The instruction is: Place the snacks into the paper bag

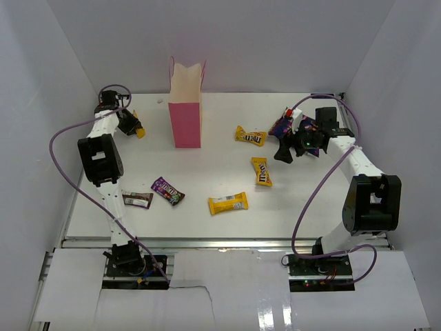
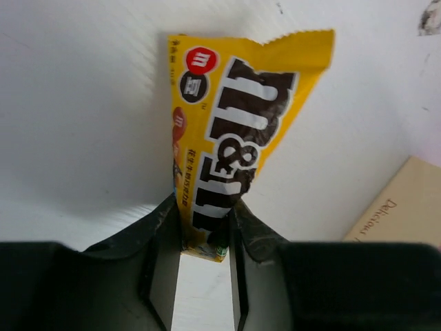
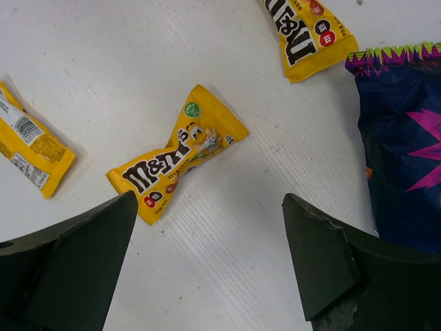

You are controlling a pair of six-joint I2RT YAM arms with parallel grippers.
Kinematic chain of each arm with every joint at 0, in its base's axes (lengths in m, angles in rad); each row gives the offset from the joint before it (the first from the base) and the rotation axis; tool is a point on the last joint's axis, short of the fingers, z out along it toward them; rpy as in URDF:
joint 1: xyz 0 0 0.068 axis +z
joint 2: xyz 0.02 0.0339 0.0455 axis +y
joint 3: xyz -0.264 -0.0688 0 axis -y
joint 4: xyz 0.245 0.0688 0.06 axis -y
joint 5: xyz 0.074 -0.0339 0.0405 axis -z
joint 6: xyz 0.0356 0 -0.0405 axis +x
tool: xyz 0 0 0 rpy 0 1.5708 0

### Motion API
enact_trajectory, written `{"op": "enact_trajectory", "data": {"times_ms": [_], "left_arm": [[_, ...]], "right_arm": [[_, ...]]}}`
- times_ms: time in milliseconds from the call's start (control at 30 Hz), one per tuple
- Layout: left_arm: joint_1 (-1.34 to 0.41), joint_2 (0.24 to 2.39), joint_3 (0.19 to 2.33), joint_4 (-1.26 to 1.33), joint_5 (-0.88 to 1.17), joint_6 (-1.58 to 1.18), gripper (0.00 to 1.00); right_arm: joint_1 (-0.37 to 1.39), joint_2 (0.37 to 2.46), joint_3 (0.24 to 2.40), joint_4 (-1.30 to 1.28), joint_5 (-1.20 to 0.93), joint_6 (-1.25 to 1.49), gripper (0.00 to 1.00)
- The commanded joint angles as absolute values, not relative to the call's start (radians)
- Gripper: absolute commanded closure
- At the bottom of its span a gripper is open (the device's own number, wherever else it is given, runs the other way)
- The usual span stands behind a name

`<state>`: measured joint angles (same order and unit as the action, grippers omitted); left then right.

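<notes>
**Left side.** Your left gripper [image 2: 204,272] is pressed onto one end of the clamped yellow packet [image 2: 227,131]. Both fingers [image 2: 164,276] bear against the wrapper's sides, and the rest of the wrapper reaches away from them over the white table [image 1: 207,165]. You cannot tell from these views whether the packet lies on the surface or is lifted off it. From above, this gripper stands at the far left of the table, left of the paper bag [image 1: 186,110] and apart from it. A tan printed panel [image 2: 400,207] shows at the lower right edge of the left wrist view; what it belongs to cannot be told.

**Paper bag.** It stands upright at the far middle of the table, with its mouth open upward.

**Right side.** Your right gripper [image 3: 207,269] has its jaws spread wide and holds nothing.
- The blue-purple snack bag [image 3: 403,152] lies just beside one finger.
- A twisted yellow packet [image 3: 177,162] lies ahead of the open fingers and touches neither.
- A second yellow packet [image 3: 306,31] lies near the snack bag's jagged edge.
- A third yellow packet [image 3: 31,152] lies off to the other side.

**Near left.** A purple packet [image 1: 168,190] and a brown packet [image 1: 137,200] lie close together on the table, well apart from the paper bag.
</notes>
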<state>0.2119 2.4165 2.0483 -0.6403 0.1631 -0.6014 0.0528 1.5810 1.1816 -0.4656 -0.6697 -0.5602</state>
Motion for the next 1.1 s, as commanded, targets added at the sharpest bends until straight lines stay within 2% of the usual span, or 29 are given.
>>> {"op": "enact_trajectory", "data": {"times_ms": [0, 133, 267, 500, 633, 833, 1067], "left_arm": [[0.221, 2.372, 2.026, -0.676, 0.086, -0.571, 0.63], [0.216, 2.284, 1.990, -0.635, 0.126, -0.516, 0.74], [0.177, 2.104, 1.898, -0.539, 0.141, -0.427, 0.76], [0.100, 1.626, 1.535, -0.318, 0.158, -0.406, 0.79], [0.034, 1.442, 1.488, -0.236, 0.193, -0.419, 0.80], [-0.118, 1.397, 1.552, -0.222, 0.201, -0.407, 0.80], [-0.247, 1.529, 1.659, -0.229, 0.127, -0.370, 0.79]], "right_arm": [[0.049, 1.562, 1.207, -0.448, -0.701, -0.563, 0.09], [0.048, 1.546, 1.198, -0.449, -0.699, -0.560, 0.09], [0.048, 1.528, 1.192, -0.453, -0.699, -0.561, 0.09], [0.041, 1.509, 1.183, -0.459, -0.701, -0.564, 0.08], [0.041, 1.516, 1.184, -0.463, -0.706, -0.568, 0.08], [0.040, 1.525, 1.198, -0.462, -0.709, -0.569, 0.08], [0.041, 1.508, 1.192, -0.459, -0.713, -0.564, 0.08]]}}
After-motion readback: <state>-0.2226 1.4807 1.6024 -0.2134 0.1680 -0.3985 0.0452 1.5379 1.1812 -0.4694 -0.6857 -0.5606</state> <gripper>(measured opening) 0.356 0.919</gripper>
